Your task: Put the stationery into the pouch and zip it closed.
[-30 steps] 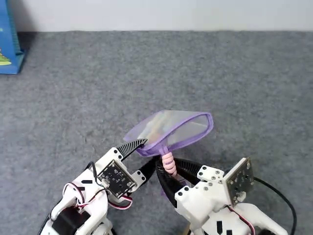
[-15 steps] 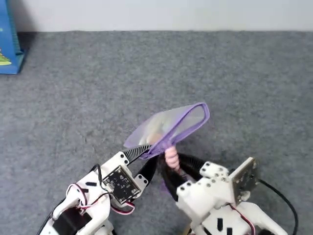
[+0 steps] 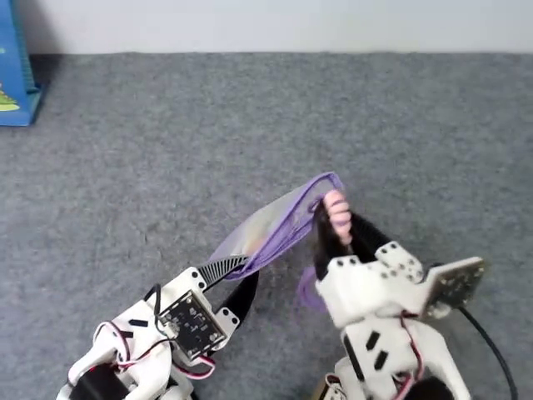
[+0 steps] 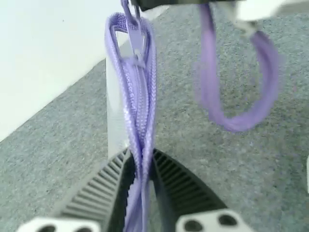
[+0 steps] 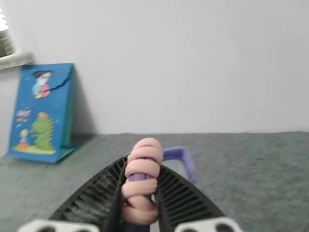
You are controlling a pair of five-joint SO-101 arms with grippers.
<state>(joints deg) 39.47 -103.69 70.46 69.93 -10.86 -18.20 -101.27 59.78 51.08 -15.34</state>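
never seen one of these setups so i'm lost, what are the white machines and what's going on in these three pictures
The white machines are two small robot arms, each ending in a black gripper. One picture looks down from above; the other two come from cameras on the arms' wrists. The left gripper is shut on one end of a purple pouch, along its zipper. The right gripper pinches the pink coiled pull at the other end, so the pouch hangs between them. The surface is grey carpet; a blue gift bag stands at its far corner.
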